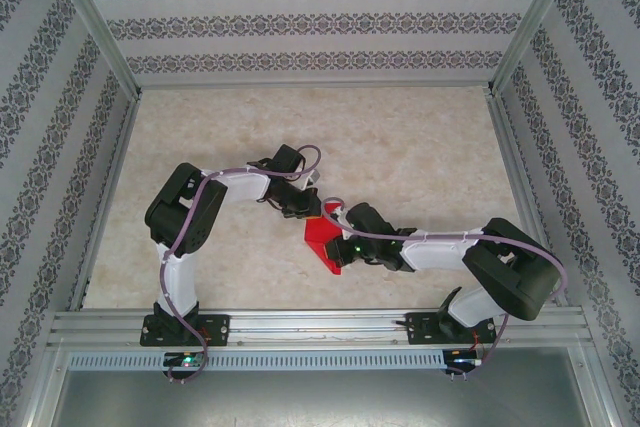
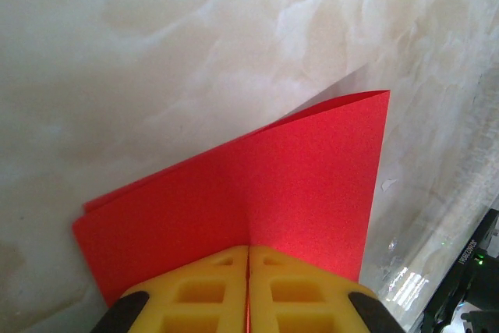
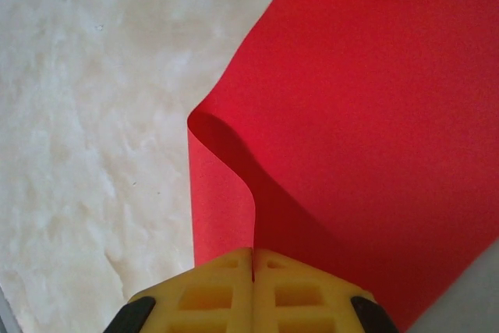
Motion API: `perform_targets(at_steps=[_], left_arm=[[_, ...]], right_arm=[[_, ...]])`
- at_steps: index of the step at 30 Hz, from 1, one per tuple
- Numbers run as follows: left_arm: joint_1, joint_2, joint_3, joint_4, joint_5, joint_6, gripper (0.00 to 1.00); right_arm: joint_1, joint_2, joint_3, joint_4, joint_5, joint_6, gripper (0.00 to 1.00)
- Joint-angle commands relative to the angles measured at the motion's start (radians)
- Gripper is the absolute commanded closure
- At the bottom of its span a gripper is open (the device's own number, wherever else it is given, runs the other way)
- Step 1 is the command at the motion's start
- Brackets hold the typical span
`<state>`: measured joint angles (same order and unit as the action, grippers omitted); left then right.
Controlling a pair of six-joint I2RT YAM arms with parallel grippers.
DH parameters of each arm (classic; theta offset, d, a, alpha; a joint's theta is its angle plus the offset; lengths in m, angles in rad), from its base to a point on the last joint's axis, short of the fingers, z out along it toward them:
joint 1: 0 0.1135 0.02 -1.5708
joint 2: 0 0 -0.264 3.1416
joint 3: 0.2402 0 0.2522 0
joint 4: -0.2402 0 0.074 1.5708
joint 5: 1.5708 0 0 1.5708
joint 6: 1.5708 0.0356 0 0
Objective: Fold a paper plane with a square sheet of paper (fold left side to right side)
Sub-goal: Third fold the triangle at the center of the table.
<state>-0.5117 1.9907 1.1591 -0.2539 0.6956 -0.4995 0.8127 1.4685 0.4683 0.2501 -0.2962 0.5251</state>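
1. The thin, matte red sheet of paper (image 1: 322, 243) (image 2: 304, 185) (image 3: 374, 115) is seen mid-desk, partly folded, with one layer bowed over another.
2. The yellow, waffle-moulded left fingers (image 2: 222, 274) are pressed shut on one edge of it.
3. The right fingers (image 3: 226, 274) are clamped on a curled edge.
4. The desk (image 1: 420, 147) is pale, glossy and marble-veined.

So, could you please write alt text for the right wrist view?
The yellow-fingered right gripper is shut on the edge of a thin bright red paper sheet, which curls up into a soft fold over a pale marbled table.
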Motion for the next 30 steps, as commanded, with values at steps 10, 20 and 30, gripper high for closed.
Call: perform_targets(at_steps=[10,20,30], left_arm=[[-0.014,0.031,-0.022,-0.084,-0.099,0.025,0.93],[-0.016,0.031,-0.027,-0.081,-0.100,0.022,0.93],[-0.015,0.032,-0.030,-0.079,-0.106,0.021,0.93]], right_arm=[[-0.047,-0.004,0.044,-0.083,0.041,-0.018,1.00],[-0.056,-0.001,0.053,-0.094,0.060,-0.023,1.00],[-0.063,0.008,0.075,-0.112,0.057,-0.037,1.00]])
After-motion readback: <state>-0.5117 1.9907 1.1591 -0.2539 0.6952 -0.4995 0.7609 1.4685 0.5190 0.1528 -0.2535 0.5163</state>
